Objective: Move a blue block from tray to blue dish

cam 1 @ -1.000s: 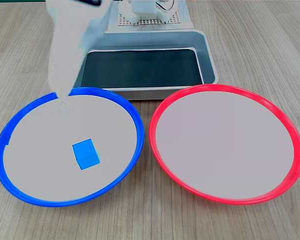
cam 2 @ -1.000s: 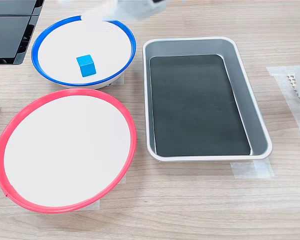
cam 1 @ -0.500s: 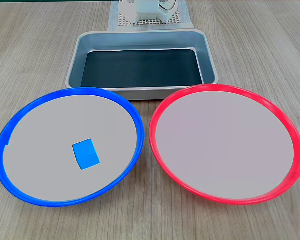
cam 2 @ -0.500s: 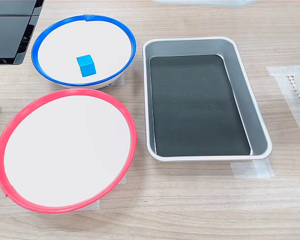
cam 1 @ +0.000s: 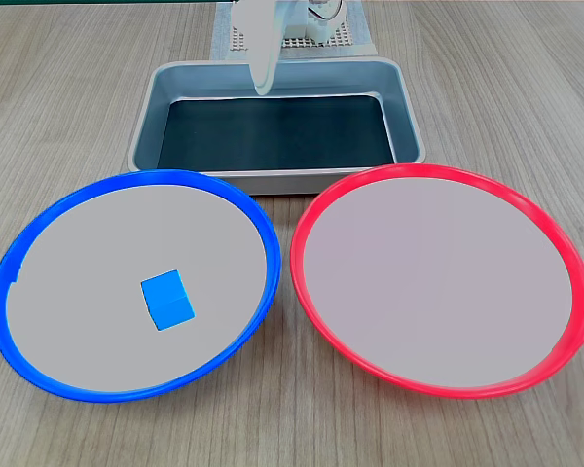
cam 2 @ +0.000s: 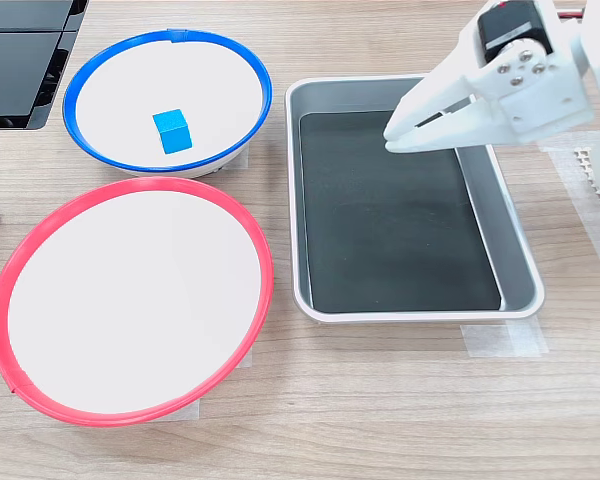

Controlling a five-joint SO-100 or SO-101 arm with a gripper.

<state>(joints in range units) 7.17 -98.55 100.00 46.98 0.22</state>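
**Block in the blue dish, gripper over the tray**

The white gripper (cam 2: 400, 135) hung above the tray (cam 2: 515, 255) with nothing between its fingers. In the second exterior view its two fingers came nearly together at the tips, with only a narrow slit between them further back, so it looked almost pressed together. Its tips pointed toward the second exterior view's left, over the dark bottom of the tray. In the first exterior view only a pale, blurred finger (cam 1: 263, 53) showed, reaching down over the far rim of the tray (cam 1: 409, 126).

The blue block (cam 2: 172, 131) was well apart from the gripper, to its left in the second exterior view. It lay flat on the pale centre of the blue dish (cam 2: 80, 80), not touching the rim. In the first exterior view the block (cam 1: 166, 300) sat in the blue dish (cam 1: 258, 219), nearer to the camera than the gripper and to the first exterior view's left.

The red dish (cam 2: 20, 260) stood just beside the blue dish, also far from the gripper. In the first exterior view the red dish (cam 1: 565, 253) was in front of the tray. All stood on a wooden table (cam 2: 380, 400). The dark bottom of the tray carried no block.
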